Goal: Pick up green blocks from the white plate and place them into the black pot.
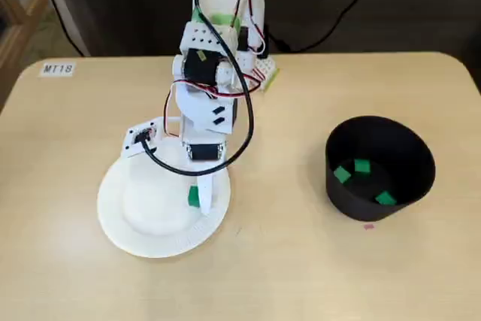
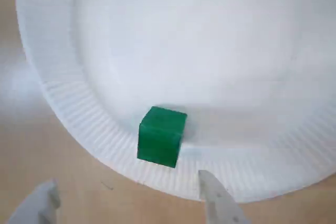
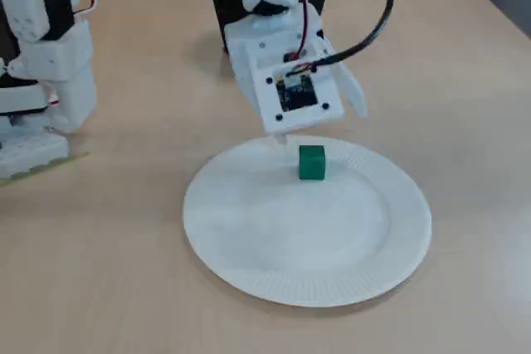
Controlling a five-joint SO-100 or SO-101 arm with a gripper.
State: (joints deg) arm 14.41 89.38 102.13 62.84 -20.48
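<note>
On the white plate (image 3: 290,234) sits a green block (image 3: 312,162); gripper (image 2: 127,180) spread beside.

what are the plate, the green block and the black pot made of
White plate: likely paper, matte, with a pressed fluted rim. Green block: painted wood or plastic, smooth even faces; cannot tell which. Black pot: matte, thin-walled, perhaps plastic; too dark to be sure.

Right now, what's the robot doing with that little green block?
The robot's gripper hovers open at the edge of the white plate, with one green block just ahead of it near the plate's rim. It isn't holding anything. Three green blocks already sit inside the black pot, which stands off to the right in a fixed view.
</note>
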